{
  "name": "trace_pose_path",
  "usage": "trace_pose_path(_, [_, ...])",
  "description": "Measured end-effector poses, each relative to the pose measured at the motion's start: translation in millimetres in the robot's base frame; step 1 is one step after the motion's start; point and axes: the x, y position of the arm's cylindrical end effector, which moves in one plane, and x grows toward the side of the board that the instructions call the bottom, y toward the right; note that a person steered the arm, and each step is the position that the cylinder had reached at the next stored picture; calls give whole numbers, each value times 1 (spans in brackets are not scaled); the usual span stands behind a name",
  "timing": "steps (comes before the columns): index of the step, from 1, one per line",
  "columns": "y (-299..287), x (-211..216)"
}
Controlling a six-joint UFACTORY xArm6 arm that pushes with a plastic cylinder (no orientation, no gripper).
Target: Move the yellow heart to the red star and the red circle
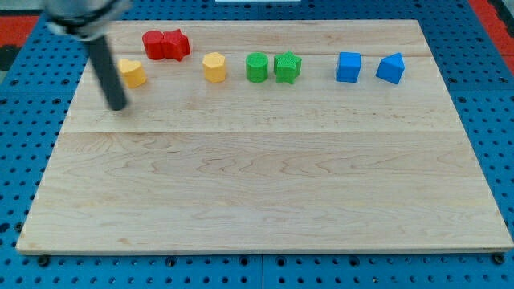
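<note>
My tip [117,105] rests on the board near the view's upper left. A yellow block [132,72], its shape unclear, lies just up and to the right of the tip, close to the rod. Two red blocks touch each other at the top left: a rounded one [153,44] and a star-like one [176,44]. They sit just above and to the right of that yellow block. A second yellow block [214,67] lies further right in the same row.
A green round block [256,67] and a green star-like block [287,67] sit side by side at top centre. A blue cube [348,67] and a blue wedge-like block [391,68] lie at the top right. The wooden board [257,193] rests on a blue pegboard.
</note>
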Motion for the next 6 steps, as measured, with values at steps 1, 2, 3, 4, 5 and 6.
trace_pose_path(1, [-36, -29])
trace_pose_path(2, [4, -47])
trace_pose_path(3, [48, -64])
trace_pose_path(4, [64, -69])
trace_pose_path(5, [64, -65])
trace_pose_path(6, [62, -58])
